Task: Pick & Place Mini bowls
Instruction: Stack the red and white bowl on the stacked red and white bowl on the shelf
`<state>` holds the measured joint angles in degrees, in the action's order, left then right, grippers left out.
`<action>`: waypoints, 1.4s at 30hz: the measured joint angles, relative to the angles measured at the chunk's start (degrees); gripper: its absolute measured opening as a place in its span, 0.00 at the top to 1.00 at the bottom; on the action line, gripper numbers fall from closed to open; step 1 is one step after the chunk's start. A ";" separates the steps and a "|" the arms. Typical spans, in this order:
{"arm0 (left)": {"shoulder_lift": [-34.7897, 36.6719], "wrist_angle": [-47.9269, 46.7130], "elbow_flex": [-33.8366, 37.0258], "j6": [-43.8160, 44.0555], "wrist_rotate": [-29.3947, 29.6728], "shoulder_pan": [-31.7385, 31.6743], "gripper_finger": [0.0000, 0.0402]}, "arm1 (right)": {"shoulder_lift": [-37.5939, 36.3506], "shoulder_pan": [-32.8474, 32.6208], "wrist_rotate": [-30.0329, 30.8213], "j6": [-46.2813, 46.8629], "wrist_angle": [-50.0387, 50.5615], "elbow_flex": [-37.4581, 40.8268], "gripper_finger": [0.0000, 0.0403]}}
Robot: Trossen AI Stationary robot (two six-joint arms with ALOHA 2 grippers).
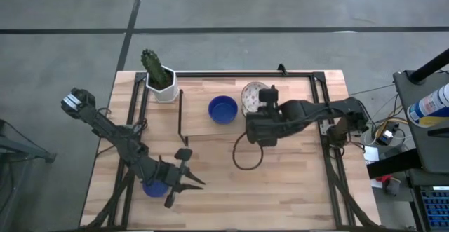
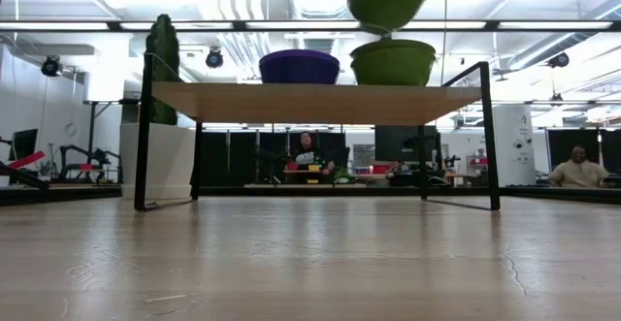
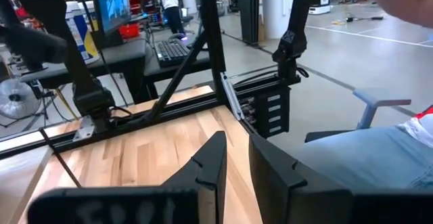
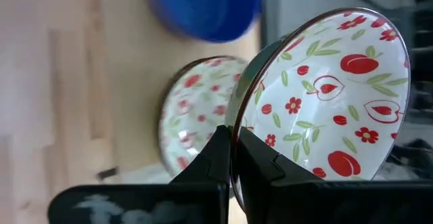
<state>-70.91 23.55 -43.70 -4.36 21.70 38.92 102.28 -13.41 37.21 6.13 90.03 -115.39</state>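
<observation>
The right gripper (image 4: 233, 160) pinches the flowery bowl (image 4: 325, 95) by its thin rim, near the blue bowl (image 4: 203, 7). It looks hard, slippery and breakable.

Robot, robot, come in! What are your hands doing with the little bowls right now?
Right gripper shut on floral bowl rim, lifted. Left gripper idle, near-left, jaws slightly apart. Nothing blocking.

We see a cactus (image 1: 151, 64) in a white pot (image 1: 163, 90) at the far left of the wooden surface (image 1: 217, 183), with a thin black frame (image 1: 181, 116) just right of it.
</observation>
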 joint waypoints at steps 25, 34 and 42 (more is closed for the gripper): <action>-0.07 2.75 3.12 2.61 -0.20 -0.02 0.84 | 0.11 3.68 -9.42 -2.72 0.00 4.62 0.98; -0.07 2.81 3.12 2.84 -0.22 -0.02 0.85 | 0.11 3.98 -10.26 -3.33 -0.06 9.12 0.98; -0.07 2.82 3.14 2.86 -0.24 -0.02 0.84 | 0.11 3.98 -10.12 -4.81 -0.62 10.02 0.96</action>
<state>-70.98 26.37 -40.56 -1.50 21.45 38.89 102.39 -9.43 27.09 1.32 89.41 -105.37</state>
